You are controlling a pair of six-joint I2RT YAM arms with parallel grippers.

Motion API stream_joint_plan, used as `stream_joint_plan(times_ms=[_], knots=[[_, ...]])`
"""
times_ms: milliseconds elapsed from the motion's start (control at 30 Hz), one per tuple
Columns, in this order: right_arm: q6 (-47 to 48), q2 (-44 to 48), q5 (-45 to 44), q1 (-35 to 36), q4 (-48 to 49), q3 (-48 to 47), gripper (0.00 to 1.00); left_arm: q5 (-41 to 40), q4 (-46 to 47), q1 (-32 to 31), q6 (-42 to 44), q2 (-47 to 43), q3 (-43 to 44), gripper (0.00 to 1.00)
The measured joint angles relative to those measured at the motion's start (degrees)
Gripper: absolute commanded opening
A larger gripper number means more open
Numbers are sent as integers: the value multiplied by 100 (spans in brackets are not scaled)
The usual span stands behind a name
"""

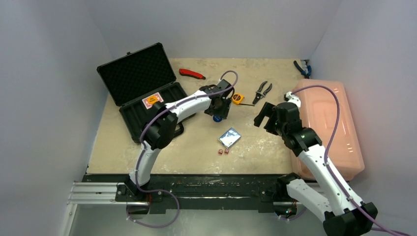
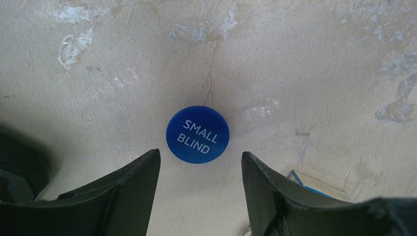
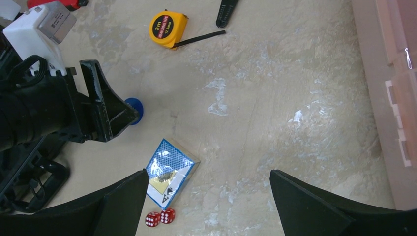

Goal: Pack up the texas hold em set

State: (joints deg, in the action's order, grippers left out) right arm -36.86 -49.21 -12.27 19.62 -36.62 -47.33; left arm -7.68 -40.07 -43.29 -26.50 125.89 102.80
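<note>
Pale walls close in on a scuffed beige tabletop [image 1: 265,142]. At the far left the black briefcase [image 1: 135,73] lies open, lid propped back. A red deck [image 1: 147,104] and an orange disc [image 1: 154,99] sit in its base.

The left gripper [image 2: 200,153] hangs low over the blue disc [image 2: 197,133] marked SMALL BLIND. Its fingers are spread to either side and not touching the disc, which lies flat just ahead of the tips. A yellow tape measure [image 3: 168,29] sits just beyond that gripper. The blue deck [image 3: 169,169] lies nearer the arms, with two tiny red dice [image 3: 161,217] just beside it.

The right gripper [image 3: 209,172] hovers with its fingers wide apart and nothing between them, close to the pink bin [image 1: 327,123] along the right edge. Pliers [image 1: 263,91] and a red-handled tool [image 1: 192,73] lie toward the back. The left arm stretches across the front of the case.
</note>
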Motion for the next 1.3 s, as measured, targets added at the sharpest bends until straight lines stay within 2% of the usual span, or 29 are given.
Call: stream_joint_plan(times_ms=[500, 867, 1300], knots=[[4, -76, 50, 0, 28, 7, 99, -7, -975, 92, -190, 876, 1139, 57], [24, -111, 136, 0, 66, 72, 99, 26, -1272, 116, -203, 1062, 1447, 55], [35, -149, 151, 0, 85, 79, 99, -28, -1244, 116, -205, 1040, 1390, 43]])
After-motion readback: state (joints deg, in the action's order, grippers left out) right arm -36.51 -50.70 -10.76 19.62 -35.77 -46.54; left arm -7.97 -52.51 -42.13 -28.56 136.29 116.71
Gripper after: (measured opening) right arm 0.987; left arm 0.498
